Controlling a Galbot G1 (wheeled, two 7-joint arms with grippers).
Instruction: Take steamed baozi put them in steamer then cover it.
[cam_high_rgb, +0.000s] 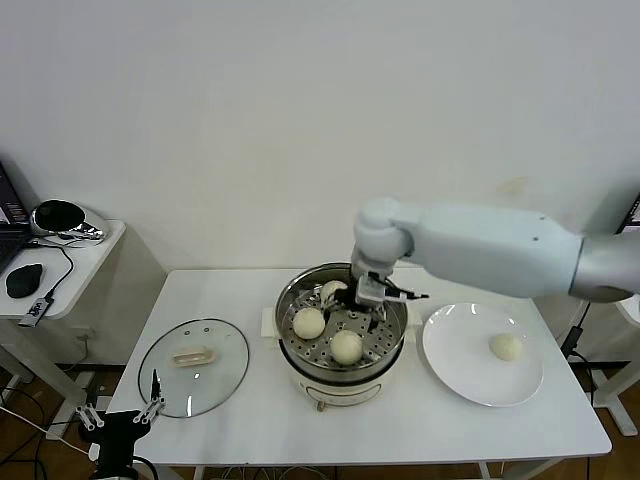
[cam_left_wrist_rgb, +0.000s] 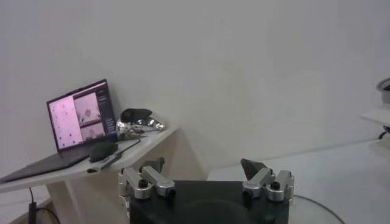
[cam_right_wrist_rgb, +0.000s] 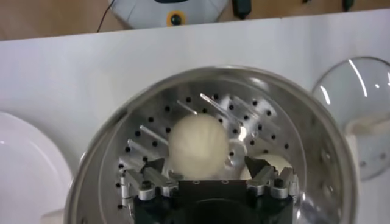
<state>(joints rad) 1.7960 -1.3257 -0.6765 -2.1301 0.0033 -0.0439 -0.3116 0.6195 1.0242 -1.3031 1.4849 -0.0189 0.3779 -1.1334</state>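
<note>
Three steamed baozi (cam_high_rgb: 346, 346) already sit on the perforated tray of the steamer (cam_high_rgb: 291, 300), the third just under the right gripper (cam_high_rgb: 375, 293), whose jaws stand wide around it with no grip that I can see. One baozi (cam_high_rgb: 507, 346) remains on the white plate (cam_high_rgb: 460, 375) to the steamer's right. The cover (cam_high_rgb: 194, 365) lies flat on the desk (cam_high_rgb: 520, 430) to its left, near the idle left gripper (cam_high_rgb: 120, 412), jaws wide and empty, so one transfer and the covering seem left.

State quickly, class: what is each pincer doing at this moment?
Left pincer: open, holding nothing, parked near the cover.
Right pincer: open inside the steamer, above a baozi, gripping nothing.
</note>
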